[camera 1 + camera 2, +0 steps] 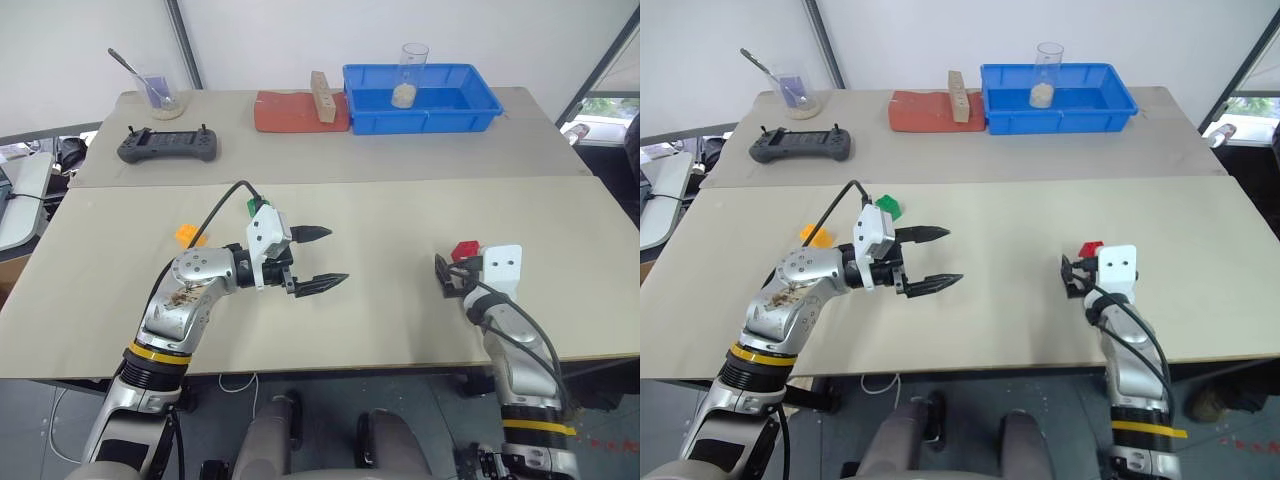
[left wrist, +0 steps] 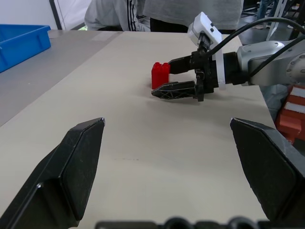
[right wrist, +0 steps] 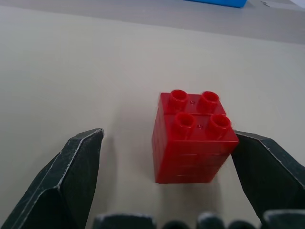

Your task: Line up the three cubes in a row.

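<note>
Cubes, count: three small plastic studded toy-block cubes, all on the near beige table [image 1: 380, 330].
Orange-yellow cube [image 1: 816, 236]: one, far left on the near table, partly behind the left arm.
Green cube [image 1: 887, 207]: one, just right of the orange-yellow one, behind the left gripper's white mount.
Left gripper [image 1: 322, 258]: one, two black fingers spread wide, pointing toward the robot's right, holding nothing, above bare tabletop.
Red cube [image 3: 193, 138]: one, well apart from the other two, on the right part of the near table, standing upright with four studs on top.
Right gripper [image 2: 167, 76]: one, fingers spread wide, red cube between the tips; in the right wrist view one finger [image 3: 269, 174] lies against or just beside the cube's side, the other stands clear.
Far table, left to right: one glass beaker with spoon [image 1: 160, 92]; one dark grey handheld controller [image 1: 168, 146]; one red-brown flat pad [image 1: 290, 112]; one tan wooden block [image 1: 321, 95] standing on it; one blue plastic bin [image 1: 470, 112]; one clear glass cup [image 1: 410, 75] with pale contents, in the bin.
</note>
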Robot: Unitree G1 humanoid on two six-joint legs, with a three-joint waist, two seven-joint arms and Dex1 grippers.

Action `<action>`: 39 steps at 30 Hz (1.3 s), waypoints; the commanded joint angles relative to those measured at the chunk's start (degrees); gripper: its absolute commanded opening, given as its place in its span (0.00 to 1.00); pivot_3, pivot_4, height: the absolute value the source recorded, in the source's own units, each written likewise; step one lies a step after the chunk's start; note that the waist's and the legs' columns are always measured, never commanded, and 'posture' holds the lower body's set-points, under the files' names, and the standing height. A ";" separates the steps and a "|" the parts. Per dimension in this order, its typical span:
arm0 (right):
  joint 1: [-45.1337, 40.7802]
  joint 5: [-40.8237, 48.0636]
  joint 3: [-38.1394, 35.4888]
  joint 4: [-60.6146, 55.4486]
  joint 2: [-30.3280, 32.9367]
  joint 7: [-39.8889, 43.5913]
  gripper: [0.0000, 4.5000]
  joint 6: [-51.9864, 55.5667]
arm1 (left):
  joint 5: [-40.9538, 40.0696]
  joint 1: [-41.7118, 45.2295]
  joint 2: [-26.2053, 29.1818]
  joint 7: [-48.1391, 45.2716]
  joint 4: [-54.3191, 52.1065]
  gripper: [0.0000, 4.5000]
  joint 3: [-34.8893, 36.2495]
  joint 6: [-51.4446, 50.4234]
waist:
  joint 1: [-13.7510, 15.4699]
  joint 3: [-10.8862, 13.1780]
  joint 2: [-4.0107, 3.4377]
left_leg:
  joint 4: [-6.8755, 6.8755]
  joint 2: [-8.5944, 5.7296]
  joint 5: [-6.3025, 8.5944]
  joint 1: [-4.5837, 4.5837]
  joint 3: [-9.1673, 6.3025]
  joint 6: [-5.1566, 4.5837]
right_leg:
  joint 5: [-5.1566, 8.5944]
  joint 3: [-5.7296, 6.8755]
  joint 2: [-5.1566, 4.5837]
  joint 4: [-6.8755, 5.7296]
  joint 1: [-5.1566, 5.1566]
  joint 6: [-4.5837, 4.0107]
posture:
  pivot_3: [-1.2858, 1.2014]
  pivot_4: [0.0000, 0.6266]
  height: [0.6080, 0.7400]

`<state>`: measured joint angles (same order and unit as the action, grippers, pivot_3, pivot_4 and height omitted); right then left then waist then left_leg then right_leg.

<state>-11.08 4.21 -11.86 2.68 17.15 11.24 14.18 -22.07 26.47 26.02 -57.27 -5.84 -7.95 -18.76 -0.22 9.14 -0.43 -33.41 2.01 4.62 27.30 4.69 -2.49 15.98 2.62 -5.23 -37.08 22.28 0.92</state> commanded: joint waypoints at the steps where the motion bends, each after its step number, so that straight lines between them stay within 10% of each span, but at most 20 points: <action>1: -1.84 1.64 -1.48 0.77 1.33 1.32 0.88 -2.79 | -0.28 -0.01 0.39 0.41 -1.98 1.00 0.95 0.50 | -0.02 0.01 0.01 | -0.01 0.00 0.01 -0.01 0.05 -0.02 | -0.01 -0.05 -0.03 0.01 0.00 -0.03 | 0.52 0.24 1.00; 9: -1.99 2.97 -0.95 2.14 3.10 5.10 0.32 -4.34 | -0.54 -1.12 0.52 0.87 -2.76 1.00 0.97 0.21 | -0.09 0.01 0.02 | -0.32 0.04 0.18 -0.02 0.31 -0.27 | -0.14 -0.31 -0.14 0.01 0.06 0.02 | 0.52 0.24 1.00; 24: -6.09 13.80 7.87 -2.67 16.74 39.30 0.32 -0.19 | -1.09 -13.00 5.69 0.76 -7.37 1.00 5.40 1.95 | -0.60 0.07 0.12 | -0.35 0.26 0.27 -0.02 0.54 -0.41 | -0.15 -0.48 -0.30 0.09 0.09 0.00 | 0.52 0.24 1.00; 39: -9.02 11.15 13.94 16.28 26.92 69.04 0.32 -19.77 | -4.28 -15.22 11.12 -7.62 -12.38 1.00 4.15 1.37 | 0.83 0.20 0.38 | -0.35 0.47 0.44 0.06 1.62 -0.61 | -0.59 -0.17 -1.31 0.35 0.77 0.36 | 0.52 0.24 1.00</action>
<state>-19.38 15.66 1.81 18.34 43.10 78.41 -3.77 -24.83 10.64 36.38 -63.62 -15.69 -3.50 -16.90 0.61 9.34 -0.05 -33.80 2.52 5.06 27.35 6.35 -3.11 15.38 2.45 -6.53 -36.72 23.06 1.29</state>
